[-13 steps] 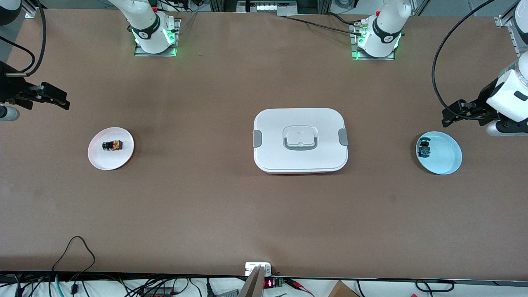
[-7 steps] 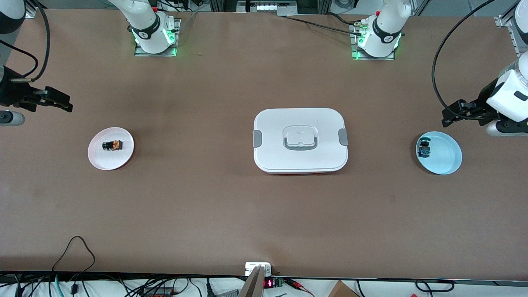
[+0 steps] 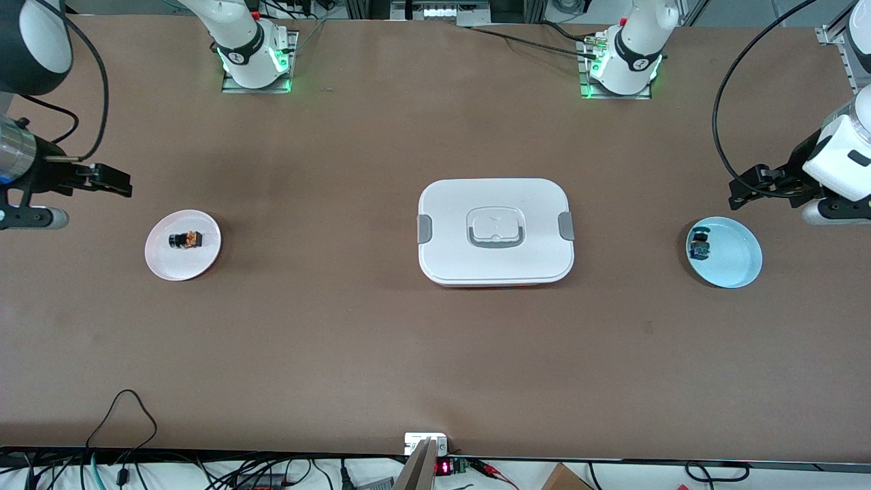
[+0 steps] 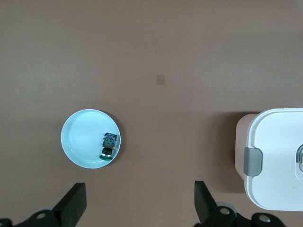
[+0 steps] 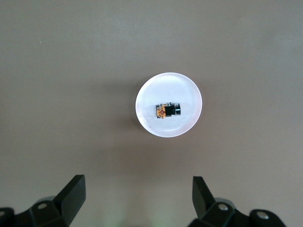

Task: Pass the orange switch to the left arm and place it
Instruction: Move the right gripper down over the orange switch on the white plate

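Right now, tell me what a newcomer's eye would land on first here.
The big white box in the middle of the table grabs attention first. Toward the right arm's end, the orange switch lies on a pink plate; toward the left arm's end, a blue switch lies on a blue plate.

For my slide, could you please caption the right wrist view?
Open right gripper above the orange switch on its white plate.
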Controlling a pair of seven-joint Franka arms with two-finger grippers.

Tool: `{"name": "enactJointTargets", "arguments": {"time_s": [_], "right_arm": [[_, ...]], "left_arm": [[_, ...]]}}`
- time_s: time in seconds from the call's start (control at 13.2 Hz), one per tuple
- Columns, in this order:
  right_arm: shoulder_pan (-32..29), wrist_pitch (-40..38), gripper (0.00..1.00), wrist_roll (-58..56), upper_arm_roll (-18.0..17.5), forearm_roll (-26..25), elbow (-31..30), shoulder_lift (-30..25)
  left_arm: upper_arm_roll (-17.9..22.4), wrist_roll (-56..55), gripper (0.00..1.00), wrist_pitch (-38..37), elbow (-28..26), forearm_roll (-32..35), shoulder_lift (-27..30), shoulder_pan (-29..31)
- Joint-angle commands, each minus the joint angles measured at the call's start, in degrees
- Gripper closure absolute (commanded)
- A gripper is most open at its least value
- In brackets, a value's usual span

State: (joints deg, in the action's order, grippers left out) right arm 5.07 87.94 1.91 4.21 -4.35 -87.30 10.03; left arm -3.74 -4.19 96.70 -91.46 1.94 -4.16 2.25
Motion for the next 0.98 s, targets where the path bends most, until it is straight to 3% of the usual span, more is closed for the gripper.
{"name": "enactJointTargets", "arguments": {"time_s": [0.0, 0.6, 0.91], "right_arm": [[0.5, 0.5, 0.0, 1.7, -0.2, -1.0, -0.1, 0.6], [-1.4, 6.4, 0.0, 1.6, 0.2, -1.4, -0.6, 5.9], [-3.6, 17.2, 0.0, -5.4, 0.3, -1.9, -8.5, 6.1]], "left_arm": [[0.2, -0.1, 0.0, -1.0, 1.5, -0.6, -0.5, -0.3], [0.2, -0.1, 0.0, -1.0, 1.5, -0.6, -0.5, -0.3], [0.2, -0.1, 0.0, -1.0, 1.5, -0.6, -0.5, -0.3]]}}
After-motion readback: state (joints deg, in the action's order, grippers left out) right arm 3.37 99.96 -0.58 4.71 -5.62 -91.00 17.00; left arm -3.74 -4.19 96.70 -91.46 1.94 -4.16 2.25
